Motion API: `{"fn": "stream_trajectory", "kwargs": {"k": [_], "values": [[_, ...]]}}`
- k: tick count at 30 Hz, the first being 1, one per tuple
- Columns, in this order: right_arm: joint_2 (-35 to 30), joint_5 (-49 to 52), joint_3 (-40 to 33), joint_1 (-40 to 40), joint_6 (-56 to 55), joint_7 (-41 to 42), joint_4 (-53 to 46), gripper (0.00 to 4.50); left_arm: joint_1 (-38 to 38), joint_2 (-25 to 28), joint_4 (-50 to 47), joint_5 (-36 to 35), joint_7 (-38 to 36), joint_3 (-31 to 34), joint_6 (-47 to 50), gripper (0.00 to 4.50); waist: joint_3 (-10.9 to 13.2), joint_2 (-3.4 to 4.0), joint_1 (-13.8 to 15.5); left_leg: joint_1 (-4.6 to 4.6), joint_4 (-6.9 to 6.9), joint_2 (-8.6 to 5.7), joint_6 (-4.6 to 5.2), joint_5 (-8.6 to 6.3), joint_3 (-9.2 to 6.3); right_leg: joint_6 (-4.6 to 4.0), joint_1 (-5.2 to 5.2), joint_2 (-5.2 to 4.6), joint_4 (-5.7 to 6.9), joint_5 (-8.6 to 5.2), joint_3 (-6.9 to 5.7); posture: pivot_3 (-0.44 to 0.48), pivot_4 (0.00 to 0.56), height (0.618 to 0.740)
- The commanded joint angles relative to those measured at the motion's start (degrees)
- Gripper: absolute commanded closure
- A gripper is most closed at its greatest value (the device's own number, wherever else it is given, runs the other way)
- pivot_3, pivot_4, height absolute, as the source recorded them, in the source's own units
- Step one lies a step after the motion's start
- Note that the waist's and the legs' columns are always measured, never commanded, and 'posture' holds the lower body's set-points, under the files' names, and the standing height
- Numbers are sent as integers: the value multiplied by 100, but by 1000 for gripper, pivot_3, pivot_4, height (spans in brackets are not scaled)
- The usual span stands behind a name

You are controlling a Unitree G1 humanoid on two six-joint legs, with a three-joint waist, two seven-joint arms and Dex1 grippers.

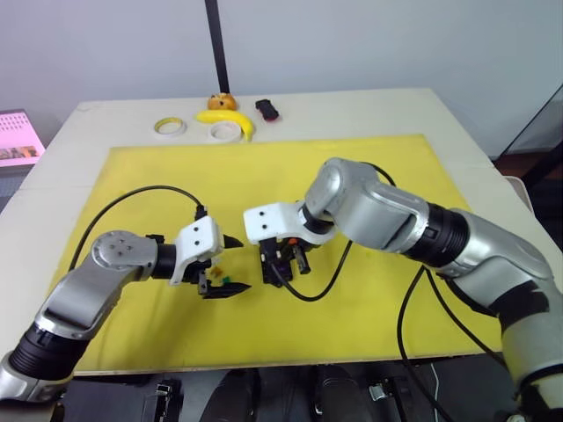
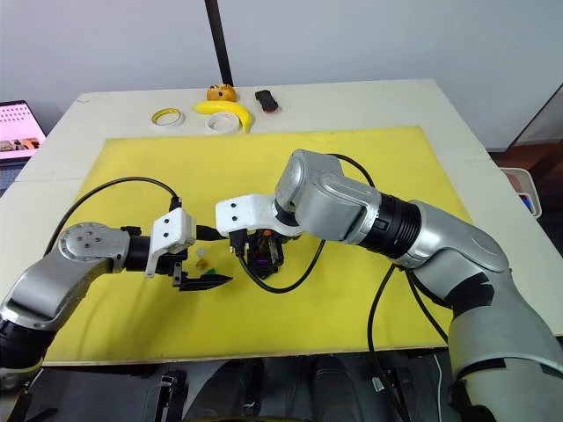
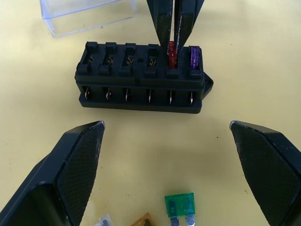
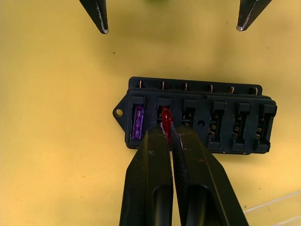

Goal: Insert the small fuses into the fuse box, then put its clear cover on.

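Right end effector [image 4: 168,134] pinching red fuse [image 3: 171,52], clear cover [image 3: 87,15] nearby

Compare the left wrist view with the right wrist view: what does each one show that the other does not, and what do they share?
Left wrist view: the green fuse lying loose on the yellow mat, two more loose fuses at the edge, and the clear cover beyond the fuse box. Right wrist view: the box's mounting tab with its hole. Both: the fuse box, the purple fuse seated, and the right gripper shut on the red fuse in the next slot.

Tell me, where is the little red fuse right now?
The red fuse is pinched in the right end effector, at the fuse box slot beside the purple fuse, near the box's end.
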Motion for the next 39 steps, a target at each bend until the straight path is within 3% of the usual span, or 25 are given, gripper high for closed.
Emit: {"fn": "stream_trajectory", "kwargs": {"k": [1,32,35,39], "values": [[-5,-114,17,-79,-17,-12,27,4489,-28,-16,-153,-38,33,138,-86,0,0,0,1,0,0,0,0,0,0,0,0,0,0,0,0,0,150,740],[-2,-313,57,84,-283,-79,-37,4489,-62,-43,-127,7,33,92,-124,0,0,0,-6,0,0,0,0,0,0,0,0,0,1,0,0,0,150,740],[-11,-357,62,87,-294,-107,-44,3548,-63,-48,-134,6,35,98,-126,0,0,0,-2,0,0,0,0,0,0,0,0,0,1,0,0,0,150,740],[7,-380,31,97,-289,-110,-20,3548,-69,-60,-115,26,29,90,-144,0,0,0,-3,0,-1,0,0,0,0,0,0,0,1,0,0,0,150,740]]}}
